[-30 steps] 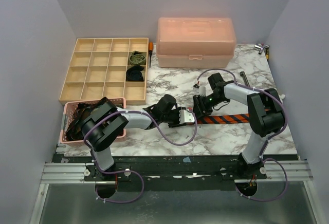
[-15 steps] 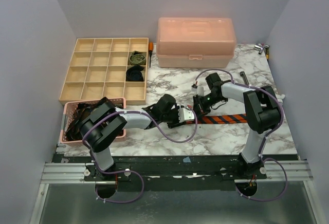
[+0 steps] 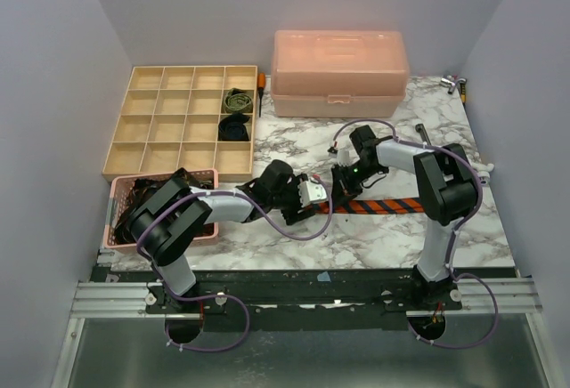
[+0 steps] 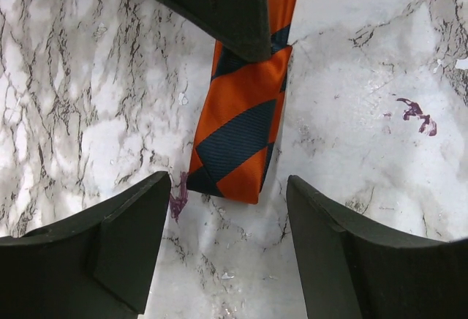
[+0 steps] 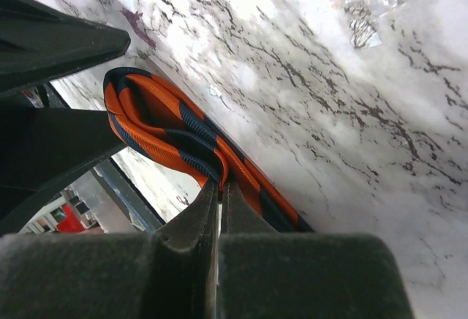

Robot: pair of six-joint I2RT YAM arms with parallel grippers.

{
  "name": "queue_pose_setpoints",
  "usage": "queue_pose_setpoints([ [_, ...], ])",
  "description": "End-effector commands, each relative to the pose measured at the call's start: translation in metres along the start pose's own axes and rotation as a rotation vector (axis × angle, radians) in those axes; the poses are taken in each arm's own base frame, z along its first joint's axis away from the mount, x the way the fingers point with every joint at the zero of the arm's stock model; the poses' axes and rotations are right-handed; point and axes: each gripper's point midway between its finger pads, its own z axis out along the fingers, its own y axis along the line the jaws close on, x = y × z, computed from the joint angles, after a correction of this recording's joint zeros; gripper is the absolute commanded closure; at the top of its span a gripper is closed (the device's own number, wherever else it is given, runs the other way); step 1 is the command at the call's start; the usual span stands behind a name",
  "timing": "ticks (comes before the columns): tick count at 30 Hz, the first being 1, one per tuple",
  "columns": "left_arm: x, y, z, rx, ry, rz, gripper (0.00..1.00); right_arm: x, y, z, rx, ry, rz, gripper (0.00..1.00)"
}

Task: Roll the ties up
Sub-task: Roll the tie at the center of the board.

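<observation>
An orange-and-navy striped tie [image 3: 392, 205] lies flat on the marble table, running right from the middle. My right gripper [image 3: 342, 183] is shut on the tie's folded-over left end; the right wrist view shows its fingertips [image 5: 219, 187] pinching a loop of the tie [image 5: 157, 125]. My left gripper [image 3: 319, 194] is open just left of it. In the left wrist view the tie's end [image 4: 238, 132] lies flat on the table just ahead of the open fingers [image 4: 228, 187], which do not touch it. An olive tie [image 3: 237, 100] and a black tie [image 3: 234, 126] sit rolled in tray compartments.
A tan compartment tray [image 3: 142, 130] stands at the back left. A pink basket [image 3: 119, 194] holding dark ties is at the front left. A pink lidded box [image 3: 338, 72] stands at the back. Small tools [image 3: 456, 85] lie at the back right.
The left gripper has shifted a little to the left. The right gripper has closed on the tie's end, and the left gripper has backed away leftward.
</observation>
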Motion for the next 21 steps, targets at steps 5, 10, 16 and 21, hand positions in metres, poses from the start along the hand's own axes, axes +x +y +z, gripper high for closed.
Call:
queue_pose_setpoints([
  [5, 0.000, -0.017, 0.006, 0.104, -0.035, 0.037, 0.43, 0.003, -0.034, 0.015, 0.128, 0.057, 0.027, 1.00],
  [10, -0.025, -0.020, 0.000, 0.128, -0.101, 0.044, 0.58, 0.007, -0.039, 0.018, 0.142, 0.069, 0.037, 1.00],
  [16, -0.058, -0.015, 0.007, 0.128, -0.147, 0.024, 0.58, 0.005, -0.038, 0.019, 0.135, 0.068, 0.044, 1.00],
  [21, -0.063, -0.010, 0.022, 0.122, -0.141, -0.009, 0.57, 0.005, -0.036, 0.019, 0.123, 0.065, 0.044, 1.00],
])
